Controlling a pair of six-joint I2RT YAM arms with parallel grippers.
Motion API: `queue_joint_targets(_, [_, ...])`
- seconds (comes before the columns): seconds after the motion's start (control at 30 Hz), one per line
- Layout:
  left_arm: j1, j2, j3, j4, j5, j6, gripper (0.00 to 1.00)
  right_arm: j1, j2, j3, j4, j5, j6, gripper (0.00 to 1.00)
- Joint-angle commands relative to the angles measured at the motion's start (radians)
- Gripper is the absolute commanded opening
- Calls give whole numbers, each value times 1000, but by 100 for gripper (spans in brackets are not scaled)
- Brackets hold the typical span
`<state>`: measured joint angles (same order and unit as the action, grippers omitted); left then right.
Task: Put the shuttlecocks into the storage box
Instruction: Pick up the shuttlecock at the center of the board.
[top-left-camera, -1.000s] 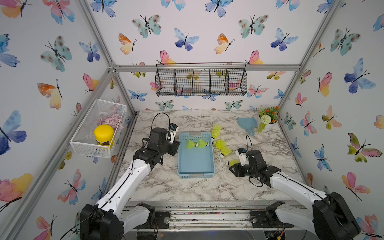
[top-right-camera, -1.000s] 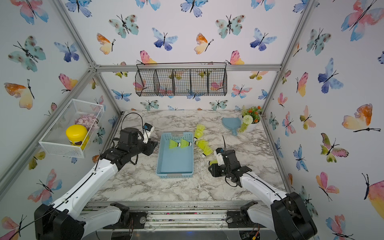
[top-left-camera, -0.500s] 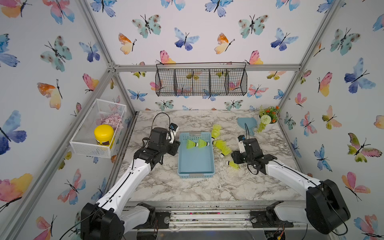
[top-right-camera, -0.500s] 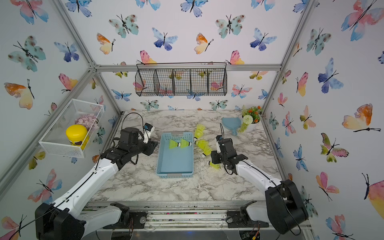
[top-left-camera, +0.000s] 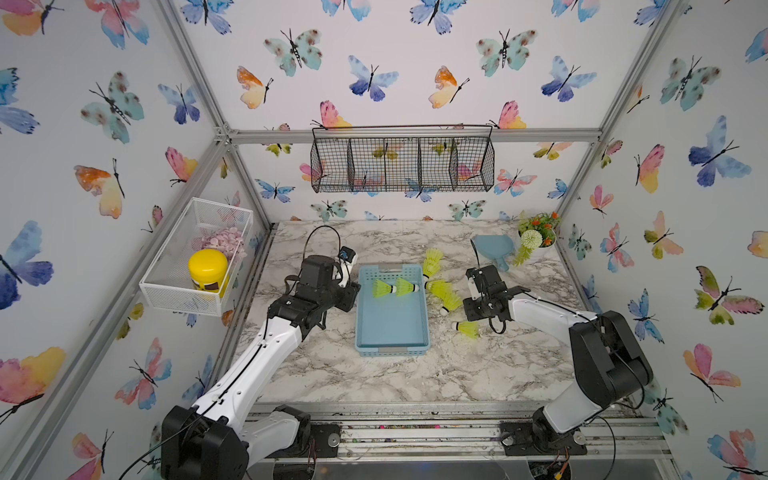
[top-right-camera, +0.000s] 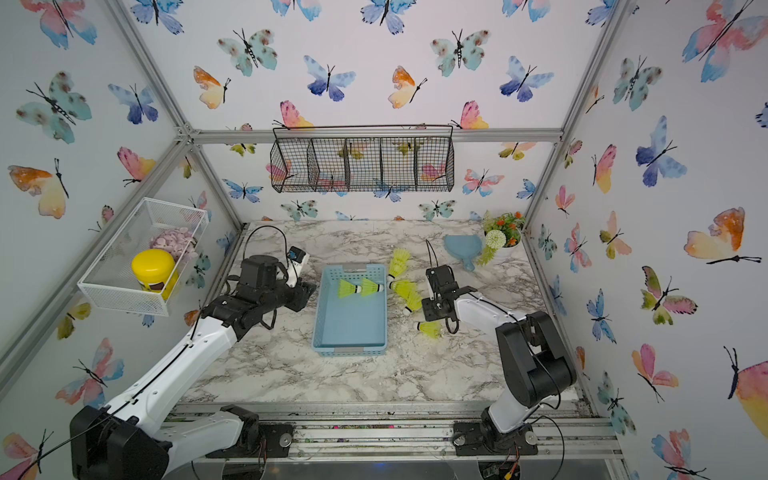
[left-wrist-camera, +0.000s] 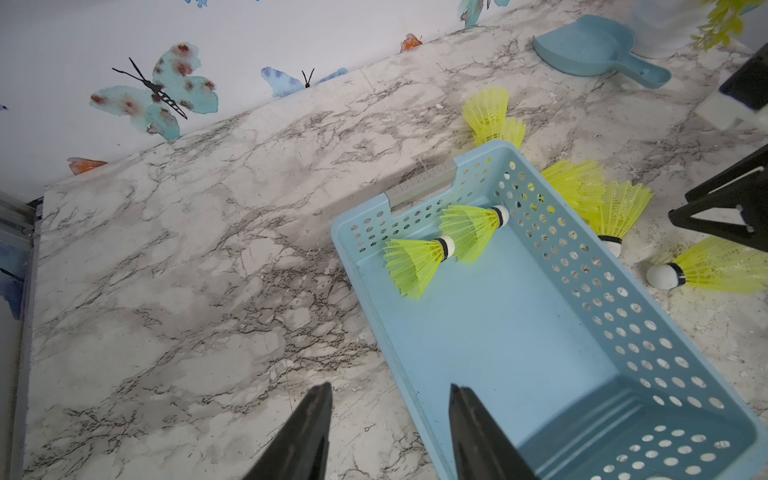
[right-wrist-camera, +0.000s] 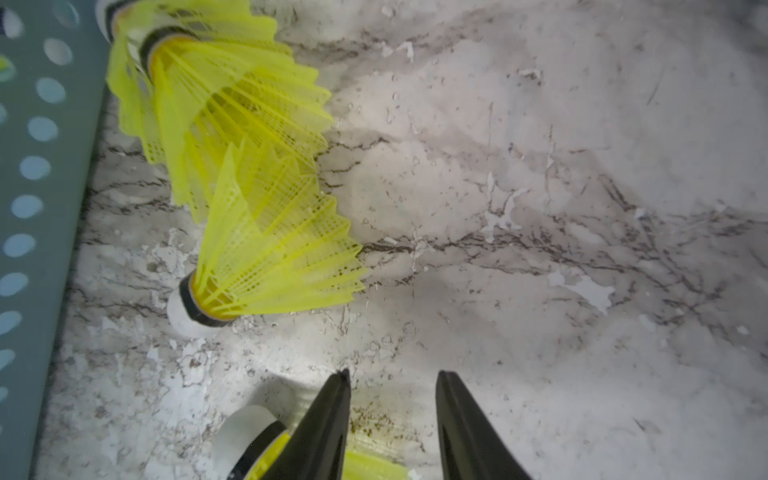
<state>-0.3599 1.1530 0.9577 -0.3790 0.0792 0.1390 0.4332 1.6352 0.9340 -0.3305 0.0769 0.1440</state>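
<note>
Left arm stretched forward from the near rail, forearm low; left gripper (left-wrist-camera: 390, 390) hangs over the left wall of the shallow light blue perforated plastic storage box (top-left-camera: 390, 324), jaws apart, nothing between; right arm folded in from the right side, right gripper (right-wrist-camera: 392, 376) low over the table, jaws apart, bare marble in the gap; a lone neon yellow-green plastic shuttlecock (top-left-camera: 467, 328) with a white tip lies partly under one finger, contact unclear. Surface is a white grey-veined marble-print tabletop (top-left-camera: 374, 374), chipped in spots; butterfly-wallpaper walls on an aluminium frame; black wire basket (top-left-camera: 401, 164) on the back wall. Two shuttlecocks in the box (top-left-camera: 382, 287) lie on their sides at its far end, long axes across the box, white tips toward the right arm, one tip against the next skirt; nested shuttlecocks outside (top-right-camera: 409, 296) lie just beside the right wall; the lone one's tip points at the box.
</note>
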Motion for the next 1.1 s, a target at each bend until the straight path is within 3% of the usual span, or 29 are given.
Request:
queue_joint_targets(0.0, [3, 1, 32, -12, -5, 14, 51, -2, 14, 19, -110, -56, -13, 41])
queue_joint_targets(0.47, [3, -9, 37, -16, 19, 17, 51, -1, -24, -22, -215, -200, 68, 43])
queue_joint_targets(0.63, [-5, -23, 46, -14, 198, 27, 52, 1, -61, -85, -184, -246, 99, 43])
queue_joint_targets(0.8, [-119, -12, 80, -39, 264, 0, 52, 3, -95, -129, -142, -284, 117, 43])
queue_joint_targets(1.07, [-414, 9, 65, 4, 210, -178, 52, 7, -128, -204, -63, -351, 138, 43])
